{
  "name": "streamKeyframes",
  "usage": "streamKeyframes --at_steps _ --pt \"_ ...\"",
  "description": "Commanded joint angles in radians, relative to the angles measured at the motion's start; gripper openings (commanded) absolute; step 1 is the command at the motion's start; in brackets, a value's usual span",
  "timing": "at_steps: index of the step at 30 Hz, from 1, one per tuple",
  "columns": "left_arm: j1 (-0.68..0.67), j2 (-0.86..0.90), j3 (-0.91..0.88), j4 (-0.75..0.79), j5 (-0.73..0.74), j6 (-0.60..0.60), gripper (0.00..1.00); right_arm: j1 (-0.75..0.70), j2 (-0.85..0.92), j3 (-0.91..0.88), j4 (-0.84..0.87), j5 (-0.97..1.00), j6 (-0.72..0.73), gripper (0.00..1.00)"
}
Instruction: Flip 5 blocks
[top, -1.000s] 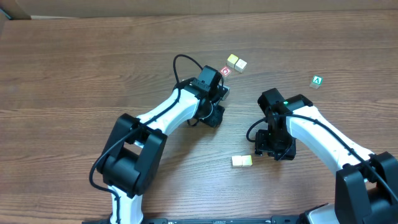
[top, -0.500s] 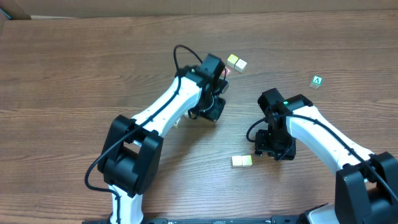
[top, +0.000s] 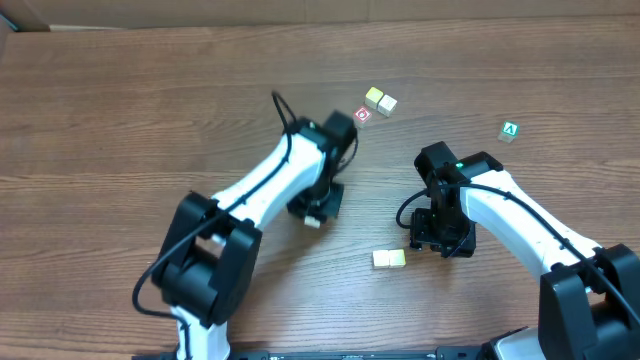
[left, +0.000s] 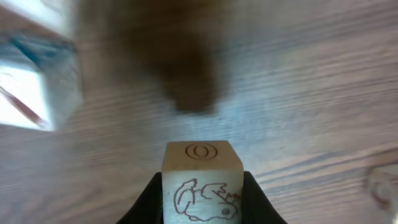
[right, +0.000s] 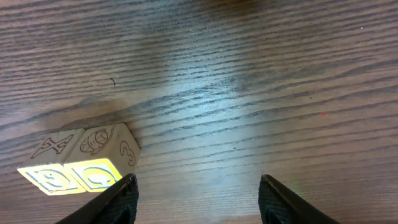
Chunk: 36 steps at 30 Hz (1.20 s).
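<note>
My left gripper (top: 317, 207) is shut on a pale wooden block (left: 202, 182) that shows a circled O on top and a drawn animal on its near face; from overhead only a pale corner of this block (top: 313, 221) peeks out. Two more blocks (top: 380, 100) sit side by side at the back. Another pair of blocks (top: 389, 258) lies near the front, and in the right wrist view this pair (right: 81, 163) shows yellow faces and a 3. My right gripper (top: 441, 238) hovers just right of them, open (right: 199, 200) over bare wood.
A red-faced cube (top: 362, 114) lies beside the back pair. A green cube with a white A (top: 510, 130) sits at the far right. A blurred pale shape (left: 34, 87) fills the upper left of the left wrist view. The wooden table (top: 120, 130) stretches left.
My left gripper closed on a block and swung from beside the red-faced cube toward the table's middle, carrying it. The right arm has not moved.
</note>
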<state>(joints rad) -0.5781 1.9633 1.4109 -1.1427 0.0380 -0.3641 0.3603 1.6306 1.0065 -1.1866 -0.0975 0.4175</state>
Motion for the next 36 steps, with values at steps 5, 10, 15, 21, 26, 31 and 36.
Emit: streamKeyframes --at_steps 5,10,15,21,26,31,36 --pt "-0.127 -0.304 -0.325 0.192 0.011 -0.293 0.04 -0.003 -0.002 -0.007 0.016 -0.002 -0.003 0.63" --pt "-0.216 -0.46 -0.488 0.358 0.005 -0.463 0.04 -0.003 -0.002 -0.007 0.026 -0.002 -0.003 0.63" --pt "-0.266 -0.47 -0.574 0.48 0.005 -0.565 0.04 -0.003 -0.002 -0.007 0.029 -0.002 -0.003 0.63" --pt "-0.275 -0.441 -0.599 0.605 0.016 -0.586 0.04 -0.003 -0.002 -0.007 0.029 -0.002 -0.003 0.63" --pt "-0.275 -0.44 -0.599 0.624 0.014 -0.586 0.04 -0.003 -0.002 -0.007 0.03 -0.002 -0.003 0.63" --pt "-0.275 -0.416 -0.6 0.626 0.015 -0.586 0.04 -0.003 -0.002 -0.007 0.033 -0.002 -0.006 0.63" --pt "-0.275 -0.345 -0.6 0.665 0.065 -0.57 0.04 -0.003 -0.002 -0.007 0.028 -0.002 -0.006 0.63"
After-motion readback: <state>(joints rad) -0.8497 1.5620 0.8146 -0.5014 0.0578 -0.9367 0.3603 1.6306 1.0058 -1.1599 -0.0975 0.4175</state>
